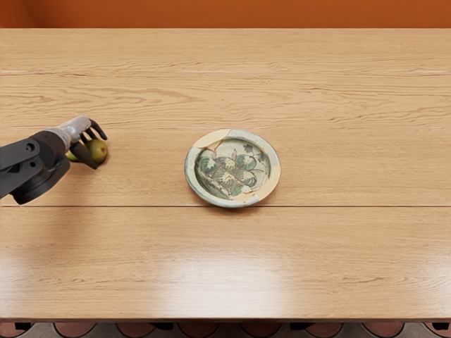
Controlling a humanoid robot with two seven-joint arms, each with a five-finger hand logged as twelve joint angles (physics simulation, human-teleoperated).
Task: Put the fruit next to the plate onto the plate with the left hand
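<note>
a: well, where is the small yellow-green rounded fruit (99, 150)?

b: it is far over on the left side of the light wooden desk (338, 105). it is well apart from the round ceramic plate with a green painted pattern and a pale rim (192, 172).

a: and where does the plate lie?

b: it lies flat near the middle of the desk, to the right of the fruit, with bare wood between the two.

a: what about the left robot hand (86, 143)?

b: its dark arm comes in from the picture's left edge. the grey and black robot hand is right at the fruit and covers the fruit's middle, so only the right part and a bit of the left end of the fruit show.

a: does the robot hand hold the fruit?

b: one cannot tell. the robot hand and the fruit overlap, but from this slanting view above it is unclear whether the hand grips the fruit or only sits against it. it is also unclear whether the fruit is on the wood or just off it.

a: anything else in view?

b: an orange wall (225, 13) runs behind the far edge of the desk.
</note>
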